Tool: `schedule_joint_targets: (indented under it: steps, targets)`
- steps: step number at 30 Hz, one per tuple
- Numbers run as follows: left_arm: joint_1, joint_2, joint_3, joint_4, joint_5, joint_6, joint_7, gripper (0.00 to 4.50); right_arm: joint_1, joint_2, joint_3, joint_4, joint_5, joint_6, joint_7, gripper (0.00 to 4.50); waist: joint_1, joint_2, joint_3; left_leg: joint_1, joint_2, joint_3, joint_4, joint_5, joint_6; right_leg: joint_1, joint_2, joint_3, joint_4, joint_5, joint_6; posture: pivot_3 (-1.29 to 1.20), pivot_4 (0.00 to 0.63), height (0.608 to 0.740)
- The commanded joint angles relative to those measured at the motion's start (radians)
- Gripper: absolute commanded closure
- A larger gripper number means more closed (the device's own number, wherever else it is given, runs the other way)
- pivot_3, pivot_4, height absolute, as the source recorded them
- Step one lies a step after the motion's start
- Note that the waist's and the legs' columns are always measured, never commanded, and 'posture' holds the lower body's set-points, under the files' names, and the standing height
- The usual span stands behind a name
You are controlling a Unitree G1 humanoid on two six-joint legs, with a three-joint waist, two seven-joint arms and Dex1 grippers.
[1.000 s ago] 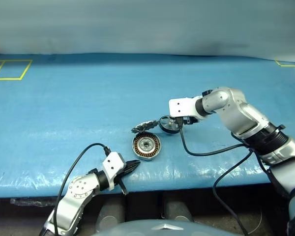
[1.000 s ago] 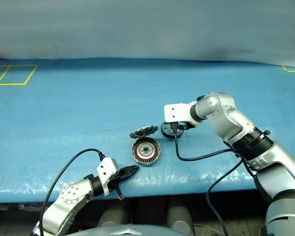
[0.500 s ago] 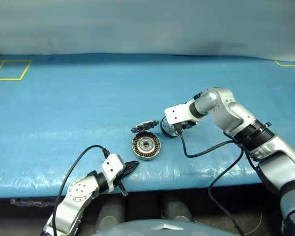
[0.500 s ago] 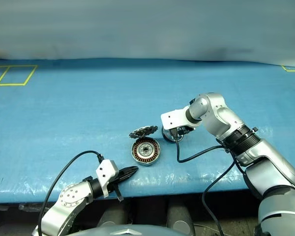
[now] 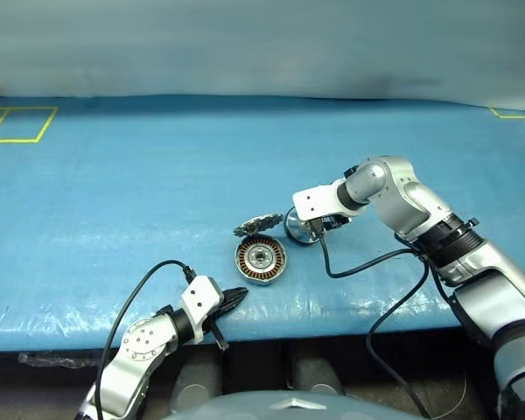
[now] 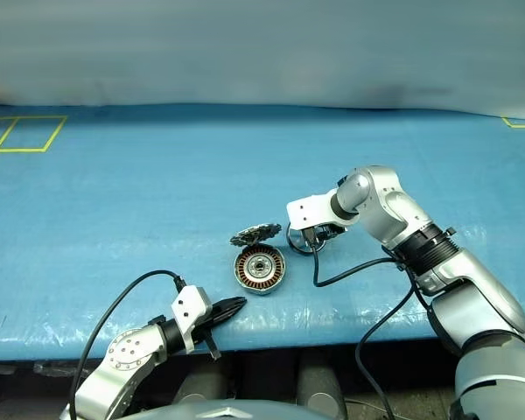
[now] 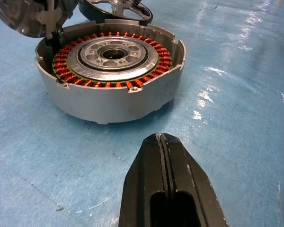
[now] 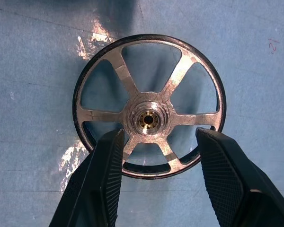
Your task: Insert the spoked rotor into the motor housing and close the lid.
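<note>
The spoked rotor (image 8: pixel 149 118), a black ring with silvery spokes and a hub, lies flat on the blue table just right of the motor housing (image 5: pixel 261 260). My right gripper (image 8: pixel 158 137) hovers over the rotor, pointing steeply down and open, with one finger on each side of the hub and nothing gripped. The housing is a grey cup showing coppery windings (image 7: pixel 109 80). Its lid (image 5: pixel 256 225) stands tilted open at the far rim. My left gripper (image 7: pixel 162 137) rests shut near the table's front edge, a short way in front of the housing.
The blue cover (image 5: pixel 157 192) spans the whole table. Yellow tape marks sit at the far left (image 5: pixel 17 122) and far right (image 5: pixel 507 112) corners. A black cable (image 5: pixel 359 267) loops from my right wrist across the table near the rotor.
My right wrist has tilted and rolled while the forearm swung in, with its gripper staying over the rotor. The left arm, housing and lid have not moved.
</note>
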Motion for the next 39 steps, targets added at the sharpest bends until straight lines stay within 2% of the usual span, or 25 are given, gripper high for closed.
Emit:
schedule_joint_targets:
  steps: [1,8,11,14,19,24,28,33,39]
  targets:
    - [-0.001,-0.006,-0.006,-0.008,0.004,-0.024,0.001,4.5,0.013,-0.003,-0.038,-0.02,-0.003,0.008,0.01,1.97,0.0,0.0,0.0,0.0,0.0,0.0,0.0,0.0,0.0,0.0,0.0,0.0,0.0,0.0,0.0,0.0,0.15,0.74]
    - [0.0,-0.009,-0.007,-0.012,0.007,-0.02,0.005,4.5,0.037,0.003,-0.046,-0.028,-0.006,0.022,0.007,1.97,-0.001,0.0,0.0,0.0,0.0,0.0,0.0,0.0,0.0,0.0,0.0,0.0,0.0,0.0,0.0,0.0,0.15,0.74]
    - [0.0,-0.011,-0.007,-0.012,0.007,-0.018,0.006,4.5,0.039,0.009,-0.055,-0.024,-0.006,0.029,-0.004,2.6,-0.001,0.0,0.0,0.0,0.0,0.0,0.0,0.0,0.0,0.0,0.0,0.0,0.0,0.0,0.0,0.0,0.15,0.74]
    - [-0.002,-0.012,-0.009,-0.013,0.007,-0.016,0.005,4.5,0.036,0.011,-0.064,-0.023,-0.01,0.032,-0.017,3.49,0.0,0.0,0.0,0.0,0.0,0.0,0.0,0.0,0.0,0.0,0.0,0.0,0.0,0.0,0.0,0.0,0.15,0.74]
    - [-0.009,-0.015,-0.014,-0.012,0.007,-0.011,0.003,4.5,0.038,0.017,-0.092,-0.027,-0.008,0.061,-0.05,3.49,0.0,0.0,0.0,0.0,0.0,0.0,0.001,0.0,0.0,0.0,0.0,0.0,0.0,0.0,0.0,0.0,0.15,0.74]
    - [-0.015,-0.018,-0.018,-0.017,0.004,-0.002,0.001,4.5,0.072,0.006,-0.202,-0.079,-0.002,0.137,-0.17,3.49,0.001,0.0,0.0,0.0,0.0,0.0,0.0,0.0,0.0,0.0,0.0,0.0,0.001,0.0,0.0,0.0,0.15,0.74]
    - [-0.019,-0.018,-0.018,-0.022,0.002,0.003,0.0,4.5,0.178,-0.098,-0.275,-0.242,-0.011,0.192,-0.179,3.49,0.01,0.0,0.0,-0.001,-0.001,-0.002,0.0,0.0,0.0,0.0,-0.001,0.0,0.0,0.0,0.001,0.0,0.15,0.74]
    - [-0.026,-0.014,-0.018,-0.021,-0.005,0.01,-0.009,4.5,0.373,-0.233,-0.359,-0.562,0.021,0.335,-0.108,3.49,0.013,0.001,0.0,-0.001,-0.001,-0.001,0.0,-0.001,0.001,0.0,-0.001,0.0,0.0,0.001,0.001,0.0,0.15,0.74]
    - [-0.045,-0.011,-0.028,-0.014,-0.009,0.015,-0.025,4.5,0.518,-0.266,-0.367,-0.898,0.077,0.575,-0.054,3.49,0.0,0.002,0.0,0.001,0.0,-0.001,0.001,0.0,0.001,0.001,0.001,0.0,0.001,0.0,0.0,0.0,0.15,0.74]
